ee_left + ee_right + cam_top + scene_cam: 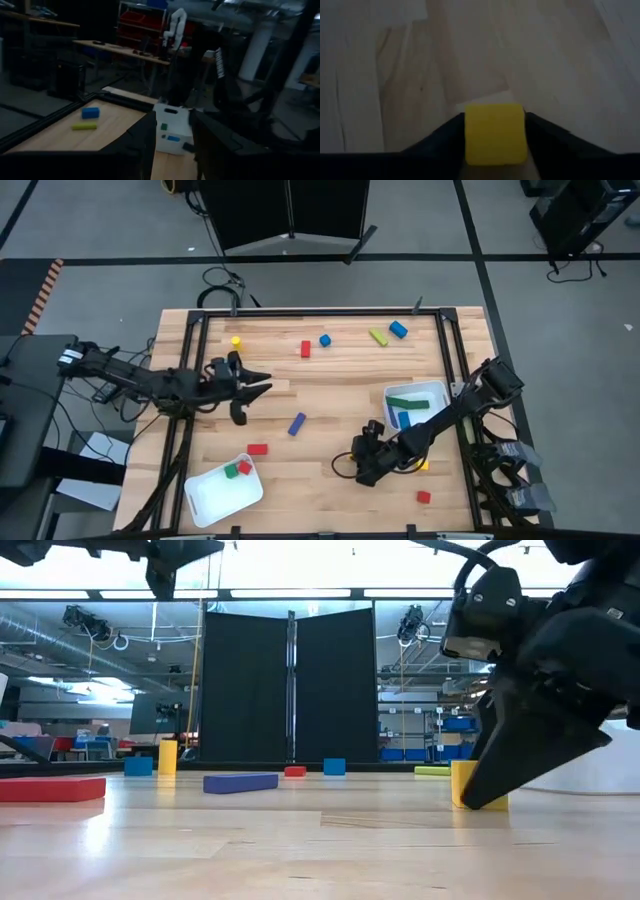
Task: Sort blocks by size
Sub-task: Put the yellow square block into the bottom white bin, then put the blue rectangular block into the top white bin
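Note:
A yellow block [495, 132] lies on the wooden table near its near right part; it also shows in the high view [424, 466] and the low view [482, 780]. My right gripper [495, 150] is low over the table and closing on this block. My left gripper [255, 392] is open and empty. It hangs above the table's left middle, and the left wrist view [172, 145] shows the gap between its fingers. Other blocks lie loose: a blue bar [296, 424], a red piece [257, 449] and a red cube [424, 497]. My right gripper has the yellow block between its two fingers, not yet gripped. The fingers [490, 775] slant down onto it from above. The block's underside rests on the table.
A white tray [436, 392] at the right holds a green and a blue piece. A white tray [210, 498] at the near left holds small red and green pieces. Along the far edge lie a yellow [236, 340], red [306, 348], green [378, 336] and two blue blocks.

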